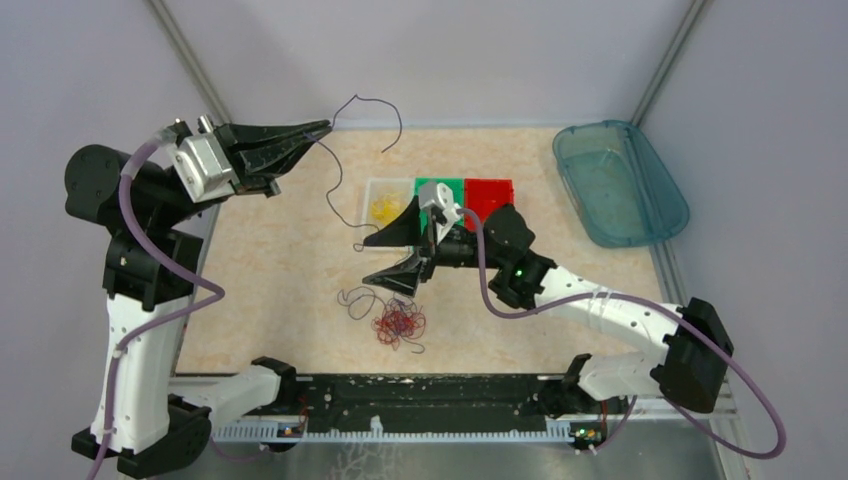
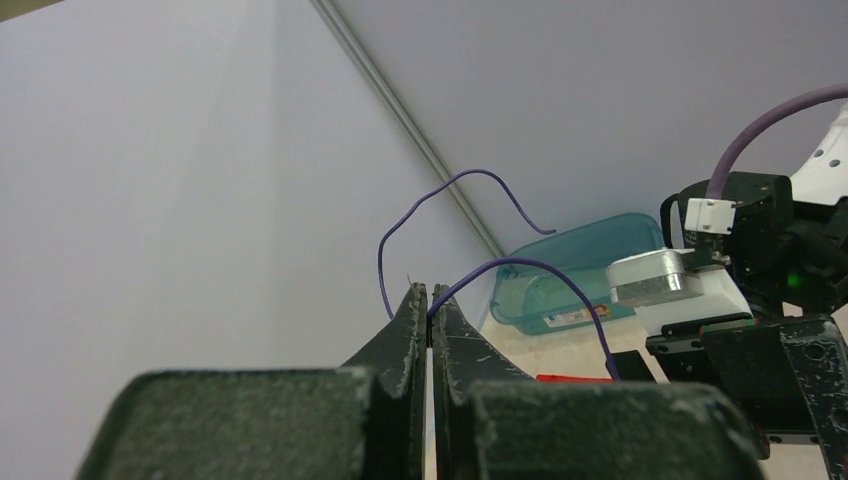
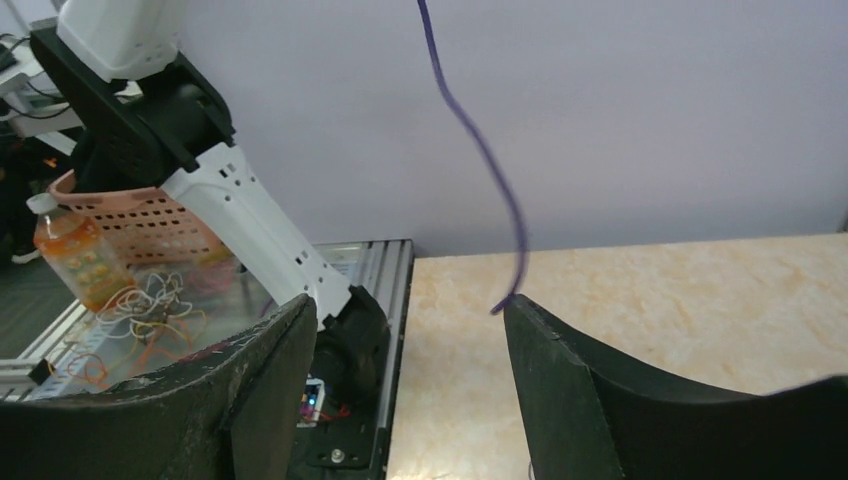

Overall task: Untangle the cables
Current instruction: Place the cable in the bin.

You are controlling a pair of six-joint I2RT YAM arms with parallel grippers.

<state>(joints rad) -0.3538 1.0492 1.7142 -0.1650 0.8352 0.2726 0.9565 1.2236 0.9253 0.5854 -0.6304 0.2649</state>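
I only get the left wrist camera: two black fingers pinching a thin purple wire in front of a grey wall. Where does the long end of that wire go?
Observer: The purple wire hangs down from the left gripper, and its end dangles beside one fingertip of the right gripper, which is open.
Operator: Is anything lying on the table under it?
Observer: Yes. A red tangle lies on the table near the arms' bases, with a looped dark wire beside it.
Operator: Are there any other colours?
Observer: A clear bin farther back holds yellow wires.
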